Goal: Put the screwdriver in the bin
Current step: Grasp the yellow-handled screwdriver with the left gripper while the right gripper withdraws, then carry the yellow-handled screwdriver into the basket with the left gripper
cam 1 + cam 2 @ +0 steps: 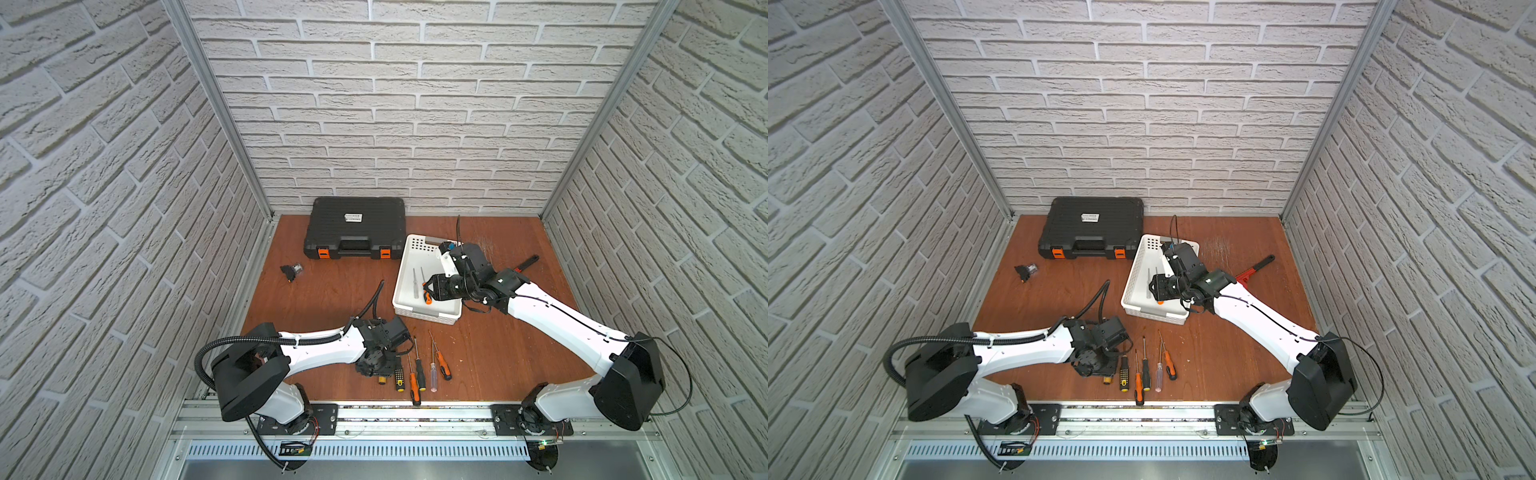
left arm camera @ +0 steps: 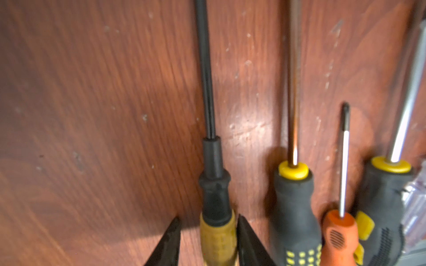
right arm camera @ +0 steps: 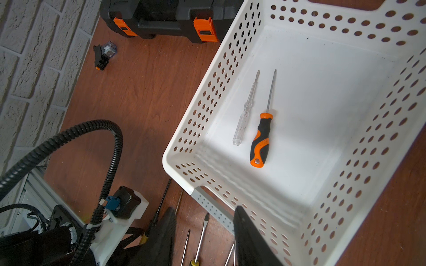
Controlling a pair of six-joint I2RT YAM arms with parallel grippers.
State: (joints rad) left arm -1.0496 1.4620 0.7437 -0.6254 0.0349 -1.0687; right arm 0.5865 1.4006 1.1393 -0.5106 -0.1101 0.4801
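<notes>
Screwdriver row [image 1: 420, 370]: in both top views, loose on the table [image 1: 332, 299] just beside the left pincer [image 1: 376, 371], well apart from the right pincer [image 1: 429, 289], which hangs over the bin [image 1: 417, 246].
Amber-handled screwdriver [image 2: 217, 237]: in the left wrist view, between the left pincer's parted jaws, one touching, one not; unclamped.
Bin contents: in the right wrist view, beneath the open, empty right pincer, an orange-black screwdriver [image 3: 260, 140] and a clear tester [image 3: 242, 124].
Progress: two binned; the row is left.
</notes>
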